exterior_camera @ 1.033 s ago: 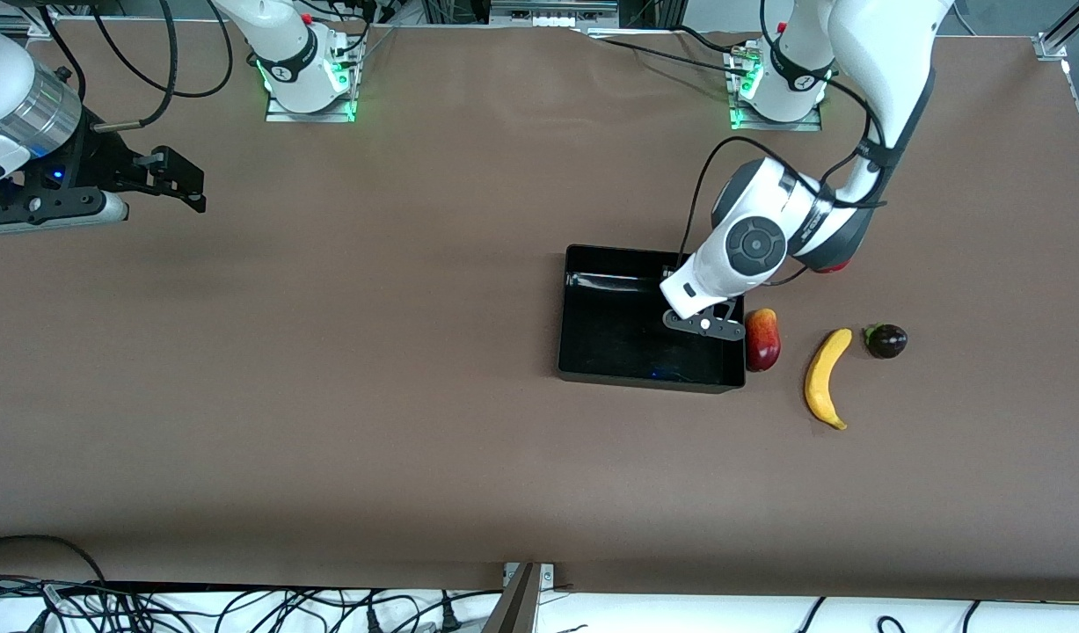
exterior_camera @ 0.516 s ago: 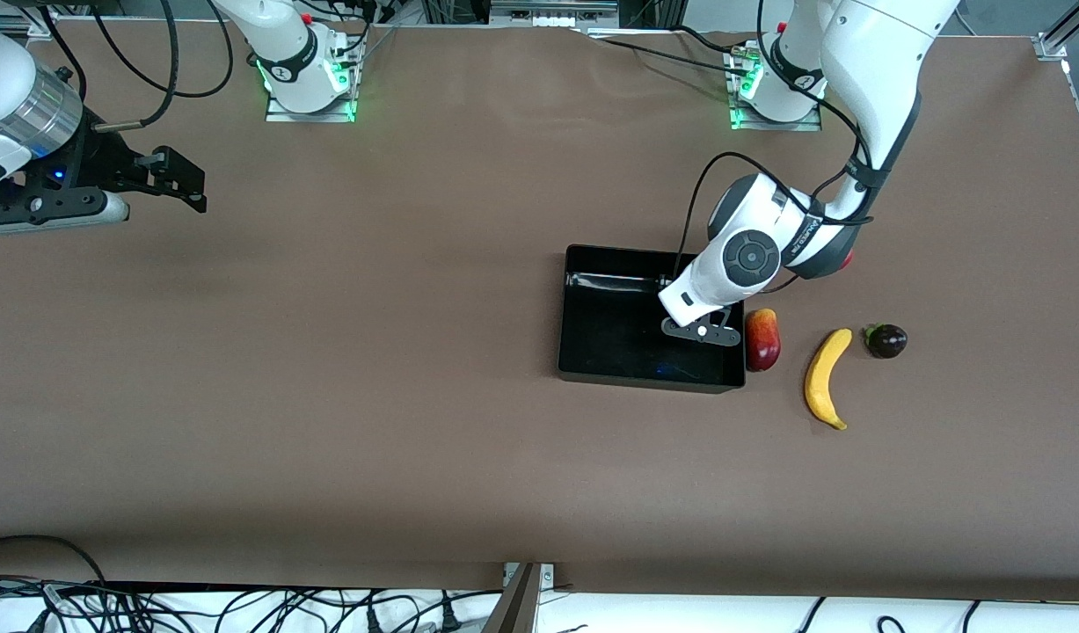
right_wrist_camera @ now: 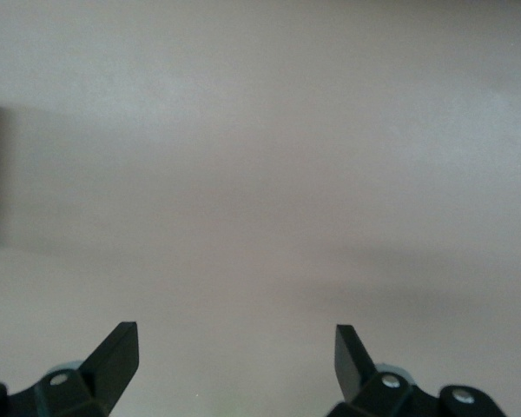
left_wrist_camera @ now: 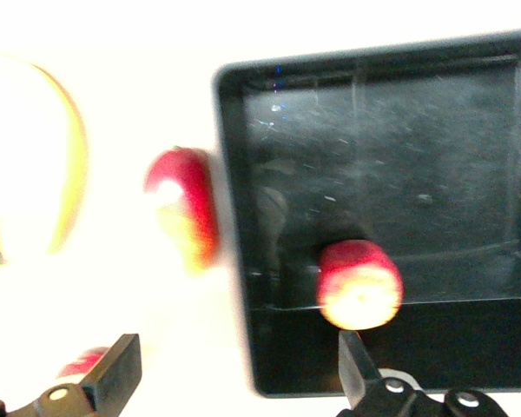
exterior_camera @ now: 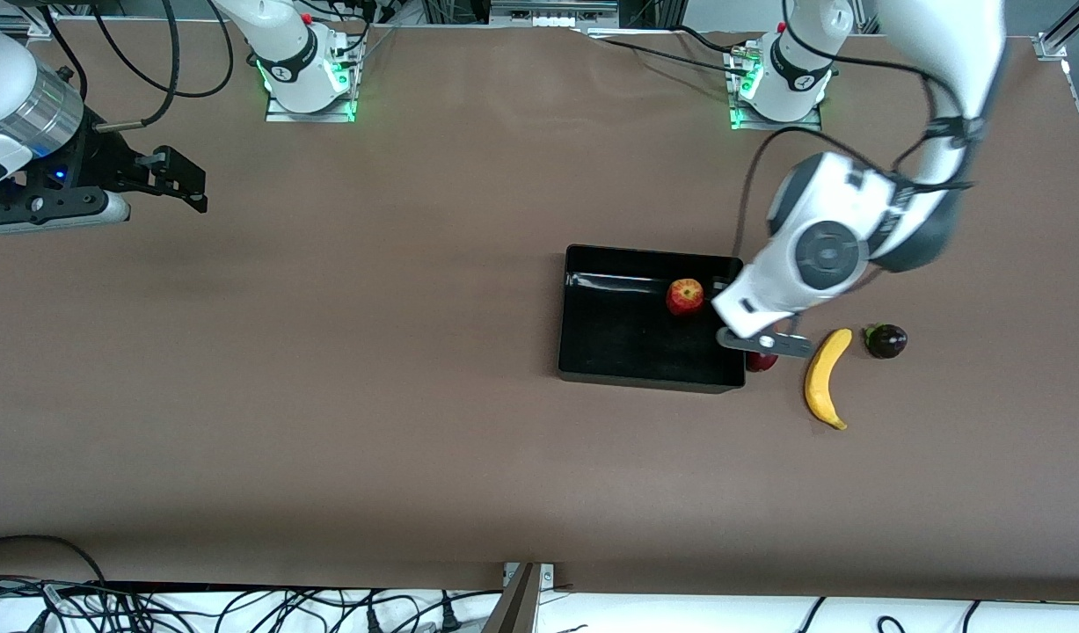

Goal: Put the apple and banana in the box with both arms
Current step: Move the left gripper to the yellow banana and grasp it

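The apple (exterior_camera: pixel 684 296) lies in the black box (exterior_camera: pixel 618 343), close to the wall at the left arm's end. My left gripper (exterior_camera: pixel 761 343) is open and empty over that wall and the table beside it. In the left wrist view the apple (left_wrist_camera: pixel 359 284) sits in the box (left_wrist_camera: pixel 434 156), just ahead of one of the fingers (left_wrist_camera: pixel 356 373) of the left gripper (left_wrist_camera: pixel 234 382). The banana (exterior_camera: pixel 825 378) lies on the table toward the left arm's end, and shows in the left wrist view (left_wrist_camera: pixel 65 191). My right gripper (exterior_camera: pixel 165 180) waits open over the right arm's end; in its wrist view (right_wrist_camera: pixel 234 365) it is over bare table.
An elongated red-and-yellow fruit (left_wrist_camera: pixel 184 217) lies between box and banana, mostly hidden under my left hand in the front view (exterior_camera: pixel 761 361). A dark purple fruit (exterior_camera: pixel 886 340) sits beside the banana. A bit of another red fruit (left_wrist_camera: pixel 85 360) shows by the left finger.
The left hand has swung from over the box's inside toward the left arm's end, over the elongated fruit. The apple, hidden before, now shows lying in the box. The right arm has not moved.
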